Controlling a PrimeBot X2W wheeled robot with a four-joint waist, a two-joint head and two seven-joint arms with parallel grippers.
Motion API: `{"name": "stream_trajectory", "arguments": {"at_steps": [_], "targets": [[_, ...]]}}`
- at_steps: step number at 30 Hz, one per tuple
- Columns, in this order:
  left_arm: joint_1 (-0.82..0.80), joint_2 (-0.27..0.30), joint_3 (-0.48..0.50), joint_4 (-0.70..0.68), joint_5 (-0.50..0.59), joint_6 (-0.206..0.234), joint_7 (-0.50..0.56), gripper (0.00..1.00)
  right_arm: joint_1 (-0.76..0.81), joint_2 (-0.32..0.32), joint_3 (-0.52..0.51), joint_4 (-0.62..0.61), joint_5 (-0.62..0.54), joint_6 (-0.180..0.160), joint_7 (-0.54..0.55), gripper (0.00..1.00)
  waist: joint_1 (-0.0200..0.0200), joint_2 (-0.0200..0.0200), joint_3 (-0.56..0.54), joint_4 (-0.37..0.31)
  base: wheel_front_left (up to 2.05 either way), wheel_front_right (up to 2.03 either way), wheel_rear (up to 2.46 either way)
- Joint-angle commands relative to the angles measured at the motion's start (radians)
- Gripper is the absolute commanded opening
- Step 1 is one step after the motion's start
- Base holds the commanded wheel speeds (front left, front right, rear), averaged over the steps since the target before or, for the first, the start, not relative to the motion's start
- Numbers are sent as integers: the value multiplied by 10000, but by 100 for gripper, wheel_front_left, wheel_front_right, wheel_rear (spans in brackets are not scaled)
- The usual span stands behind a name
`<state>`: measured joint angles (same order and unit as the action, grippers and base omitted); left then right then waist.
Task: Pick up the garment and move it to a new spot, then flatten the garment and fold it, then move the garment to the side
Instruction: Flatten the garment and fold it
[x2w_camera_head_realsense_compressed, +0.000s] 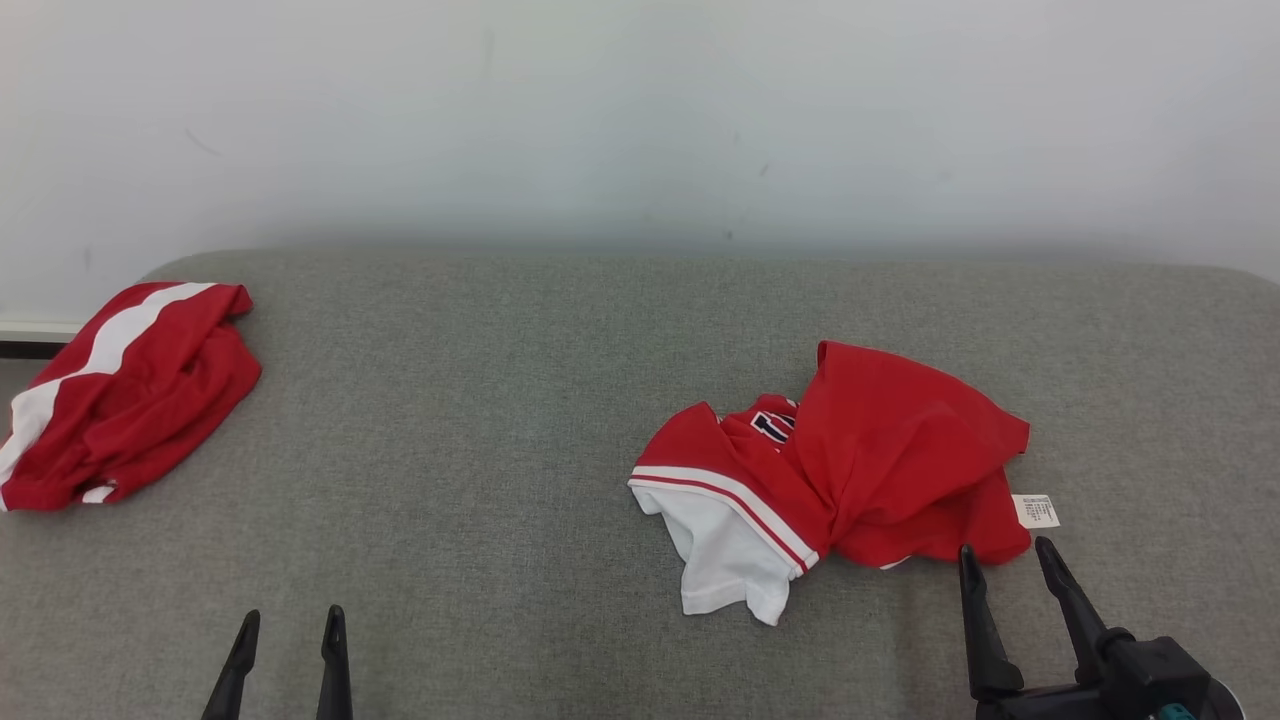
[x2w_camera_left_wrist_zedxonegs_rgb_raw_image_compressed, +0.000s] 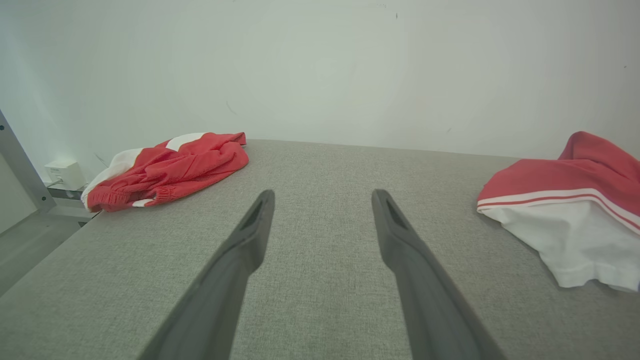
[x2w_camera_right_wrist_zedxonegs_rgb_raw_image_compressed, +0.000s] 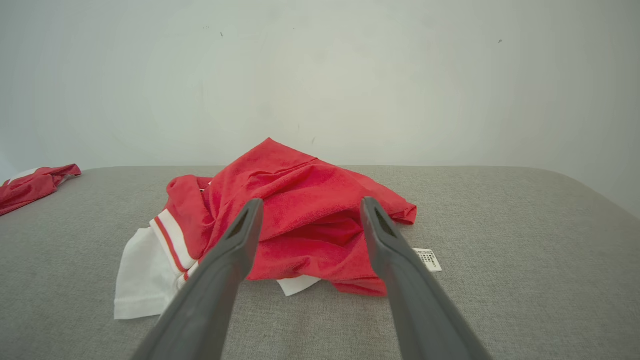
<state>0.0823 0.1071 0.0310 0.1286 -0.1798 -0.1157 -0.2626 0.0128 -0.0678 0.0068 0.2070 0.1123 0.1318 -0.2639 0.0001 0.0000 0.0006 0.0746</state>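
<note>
On the padded surface (x2w_camera_head_realsense_compressed: 480, 400), before our open right hand (x2w_camera_head_realsense_compressed: 1004, 547), we judge the garment (x2w_camera_head_realsense_compressed: 880, 450) limp, light, best pinched at its raised fold (x2w_camera_right_wrist_zedxonegs_rgb_raw_image_compressed: 290, 170).

Soft, even light fills the room, bright and diffuse. The white wall (x2w_camera_head_realsense_compressed: 640, 110) looks washed and hazy, and its meeting with the grey cushion (x2w_camera_head_realsense_compressed: 450, 450) is smeared in the head view. Shadows are faint: a thin dark rim under the red garment (x2w_camera_head_realsense_compressed: 880, 460) at 6 o'clock. The wrist views bow at their edges, and the cushion's far line dips toward 3 o'clock.
</note>
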Motion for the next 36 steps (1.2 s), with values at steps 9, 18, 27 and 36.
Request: {"name": "stream_trajectory", "arguments": {"at_steps": [9, 18, 27, 36], "targets": [[-36, -106, 129, 80, 164, -107, -34, 100, -14, 29, 4, 9, 8, -22, -9, 100, -1, 0, -20, -39, 0, 0, 0], [-77, -168, 157, 137, 182, -152, -34, 100, -22, -20, -19, 38, 30, -22, -9, 100, -1, 0, -48, -47, 0, 0, 0], [-92, -205, 172, 204, 220, -140, -34, 100, -15, -68, 20, 69, 74, -22, -9, 100, -1, 0, -91, -29, 0, 0, 0], [-125, -207, 99, 211, 250, -149, -34, 100, -41, -110, 246, 123, 118, -22, -9, 100, -1, 0, -99, 115, 0, 0, 0]]}}
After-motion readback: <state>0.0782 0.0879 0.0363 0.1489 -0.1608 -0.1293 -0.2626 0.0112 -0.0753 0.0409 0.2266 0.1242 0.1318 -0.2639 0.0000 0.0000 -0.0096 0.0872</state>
